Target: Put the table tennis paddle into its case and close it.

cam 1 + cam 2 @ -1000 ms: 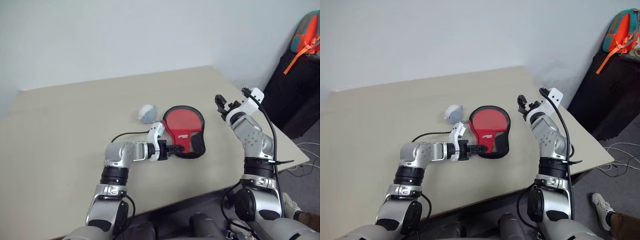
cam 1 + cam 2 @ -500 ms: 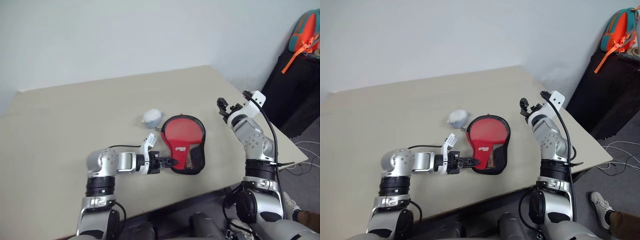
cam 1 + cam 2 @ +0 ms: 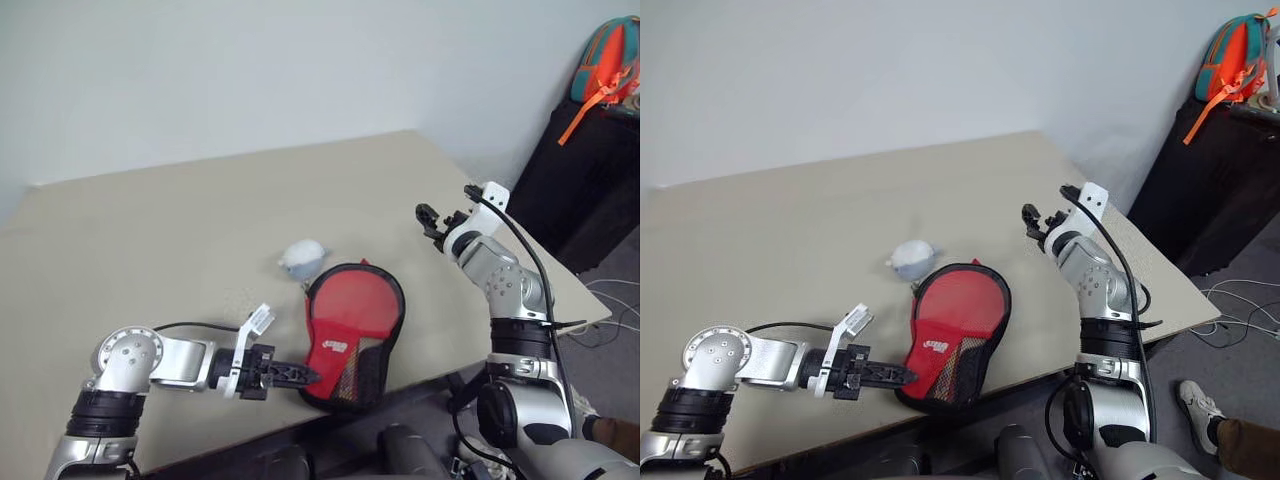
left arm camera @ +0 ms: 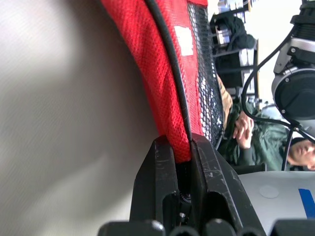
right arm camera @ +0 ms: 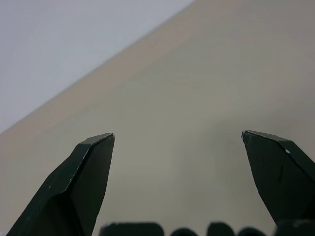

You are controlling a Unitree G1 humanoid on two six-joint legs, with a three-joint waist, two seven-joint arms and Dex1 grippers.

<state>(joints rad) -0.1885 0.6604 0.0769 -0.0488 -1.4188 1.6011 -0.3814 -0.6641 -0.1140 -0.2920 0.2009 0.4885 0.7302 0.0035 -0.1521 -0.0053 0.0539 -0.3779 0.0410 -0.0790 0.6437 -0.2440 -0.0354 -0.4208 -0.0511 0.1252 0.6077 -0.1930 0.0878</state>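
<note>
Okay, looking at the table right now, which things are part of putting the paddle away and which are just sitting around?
Part of the job:
- case, pinched at its near edge by the left gripper
- table tennis paddle, lying in the case
- right gripper, open, above the table

Lying about:
- grey-white lump
- backpack

I'm standing in what looks like a lab or office test room: a bare white wall (image 3: 250, 70) fills the top of my view, a plain beige table (image 3: 150, 250) spreads below it, loose cables (image 3: 1240, 300) trail over grey floor at lower right, and a backpack (image 3: 607, 60) sits on a black stand at upper right.
</note>
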